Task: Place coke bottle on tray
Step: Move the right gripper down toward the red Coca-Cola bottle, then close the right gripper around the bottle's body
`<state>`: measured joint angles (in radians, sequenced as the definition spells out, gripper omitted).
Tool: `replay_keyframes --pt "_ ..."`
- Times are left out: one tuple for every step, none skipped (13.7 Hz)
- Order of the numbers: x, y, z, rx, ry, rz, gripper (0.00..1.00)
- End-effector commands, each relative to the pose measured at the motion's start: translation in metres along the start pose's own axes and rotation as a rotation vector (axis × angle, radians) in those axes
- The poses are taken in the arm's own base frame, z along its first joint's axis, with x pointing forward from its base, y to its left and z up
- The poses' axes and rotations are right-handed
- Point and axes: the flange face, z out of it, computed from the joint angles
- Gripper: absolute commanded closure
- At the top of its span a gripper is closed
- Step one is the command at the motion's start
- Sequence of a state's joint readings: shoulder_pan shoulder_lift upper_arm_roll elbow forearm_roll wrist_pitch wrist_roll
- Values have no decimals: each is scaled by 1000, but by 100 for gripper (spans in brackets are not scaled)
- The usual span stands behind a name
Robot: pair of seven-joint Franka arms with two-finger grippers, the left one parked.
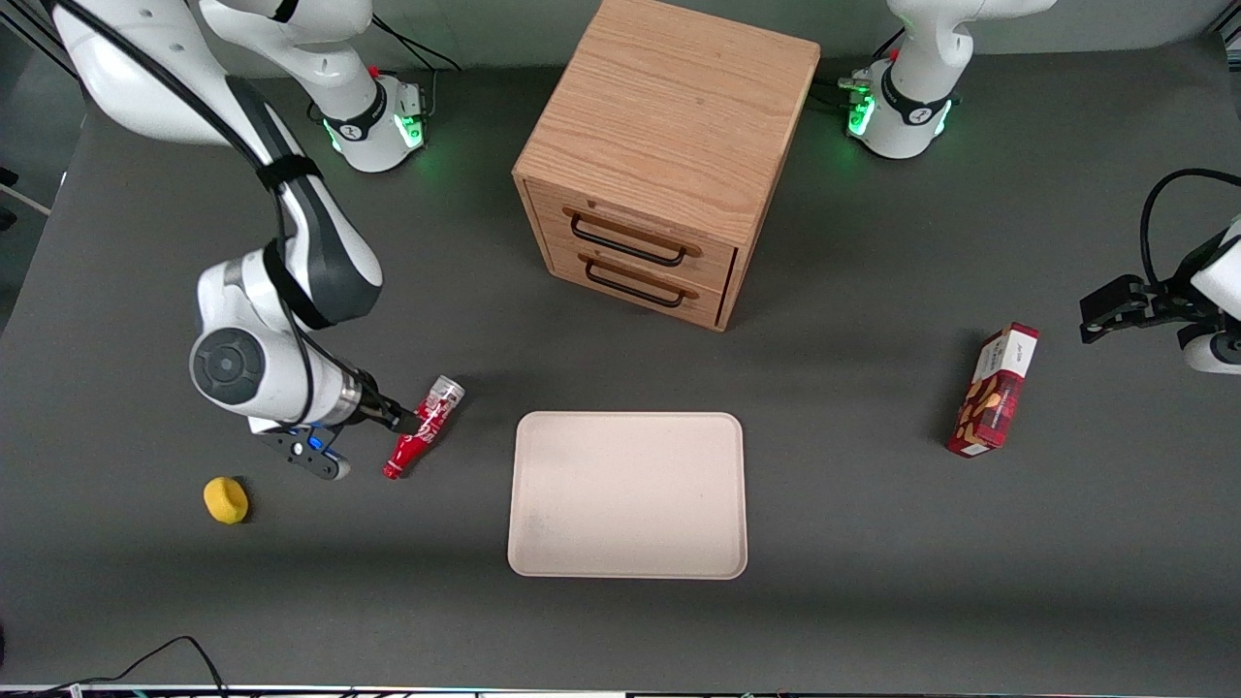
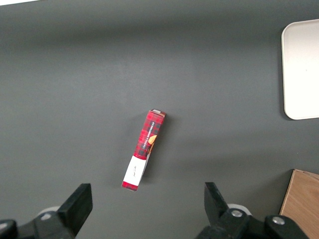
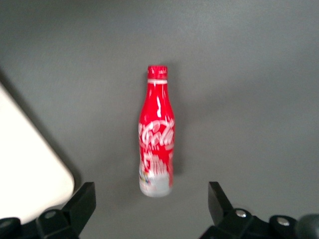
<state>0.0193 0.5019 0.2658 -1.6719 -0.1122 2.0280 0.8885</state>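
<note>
Only the front view shows the gripper [image 1: 407, 419] seeming to touch the coke bottle [image 1: 424, 428].

A dark grey matte bench [image 1: 873, 543] fills nearly all that can be seen, evenly lit from above, with soft shadows beside the things standing on it. On it, farther from the front camera than the middle of the bench, stands a wooden two-drawer cabinet [image 1: 659, 155] of light oak grain, its two drawer fronts each fitted with a dark bar handle. Green lights glow on the bench farther off than the cabinet, and a black cable [image 1: 145, 664] lies at the bench's near edge.
</note>
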Motion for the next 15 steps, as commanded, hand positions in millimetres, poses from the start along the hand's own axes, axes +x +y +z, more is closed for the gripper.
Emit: replay_keyframes --pt "2 -17 33 -8 61 91 0" --pt "3 -18 48 -8 68 103 0" --pt "2 -20 60 -8 75 107 0" --pt "2 -21 69 -9 79 117 0" --pt "2 -21 76 -19 76 123 0" --pt "1 -20 84 -21 71 134 0" --pt "-2 -19 92 -25 66 141 0" --pt "-6 -17 99 -27 61 139 0" --pt "-9 -15 103 -31 57 137 0" --pt "-10 -14 106 -35 54 136 0" --pt "-11 -13 110 -37 52 135 0" --pt "-13 -11 114 -42 49 132 0" --pt "-14 -10 116 -50 54 124 0" --pt "-15 -9 119 -54 55 120 1" --pt "-16 -10 121 -47 56 120 1"
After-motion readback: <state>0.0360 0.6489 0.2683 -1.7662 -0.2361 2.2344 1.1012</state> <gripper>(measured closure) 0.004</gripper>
